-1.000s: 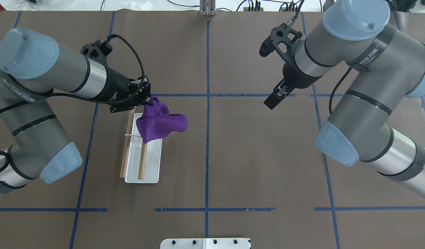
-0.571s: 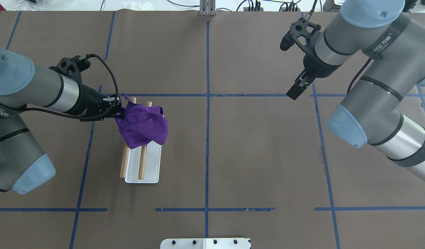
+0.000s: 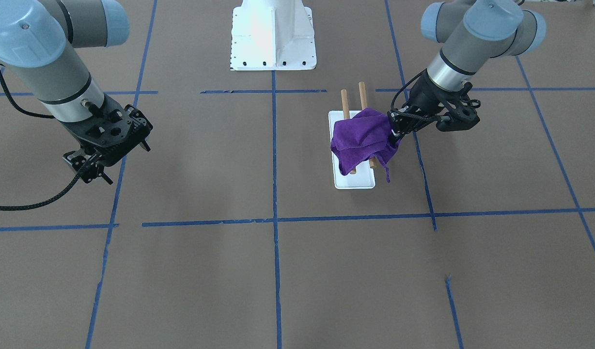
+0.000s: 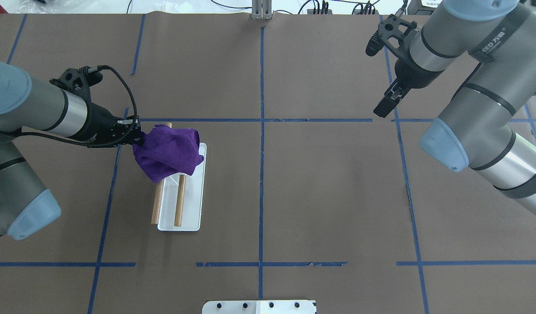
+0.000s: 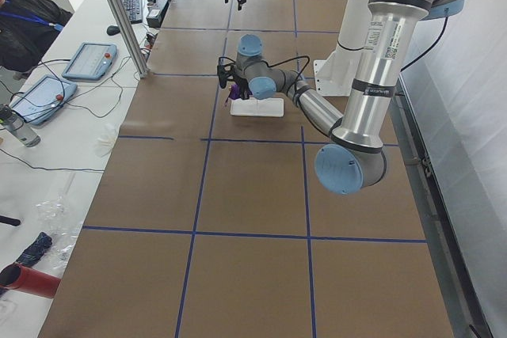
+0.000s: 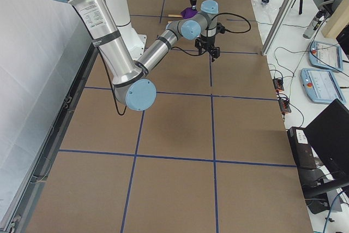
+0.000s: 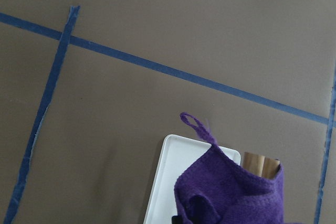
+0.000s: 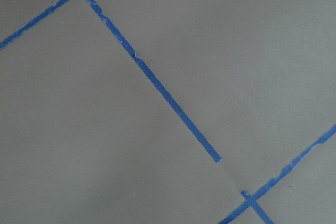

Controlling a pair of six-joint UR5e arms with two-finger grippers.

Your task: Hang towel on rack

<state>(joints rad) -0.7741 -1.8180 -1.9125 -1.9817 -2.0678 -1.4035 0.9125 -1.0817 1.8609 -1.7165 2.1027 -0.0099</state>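
One towel (image 4: 167, 152), purple, lies over the rack (image 4: 179, 205), pinched by the left pincer (image 4: 135, 136) (the right arm (image 4: 490, 43) bears "EED").

The left gripper (image 4: 136, 136) pinches one edge of the purple towel (image 4: 167, 150), which lies bunched over the far end of the rack (image 4: 179, 205). The rack's two wooden bars run above a white tray (image 4: 192, 207). The right gripper (image 4: 383, 107) hangs over the table (image 4: 329, 196), well apart.
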